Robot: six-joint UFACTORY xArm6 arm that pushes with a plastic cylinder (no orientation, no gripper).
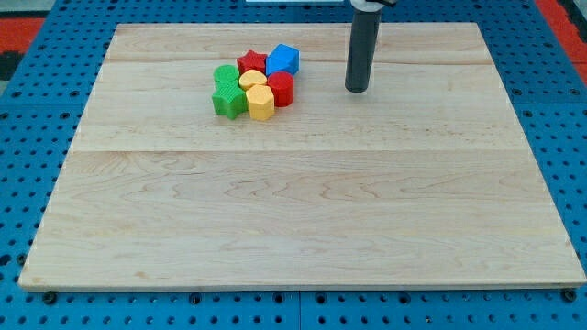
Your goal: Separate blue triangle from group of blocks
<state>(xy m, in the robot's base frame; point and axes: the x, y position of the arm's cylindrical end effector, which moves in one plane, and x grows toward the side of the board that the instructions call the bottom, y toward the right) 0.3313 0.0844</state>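
Note:
A tight group of blocks sits at the board's upper left of centre. The blue triangle (283, 60) is at the group's upper right edge, touching a red star (251, 63) on its left and a red block (281, 89) below it. Two yellow blocks (253, 79) (260, 103) lie in the middle and bottom of the group. Two green blocks (225, 76) (227, 100) form its left side. My tip (356, 89) rests on the board to the right of the group, apart from the blue triangle and touching no block.
The wooden board (303, 202) lies on a blue perforated table (27, 183). The rod's upper part leaves the view at the top.

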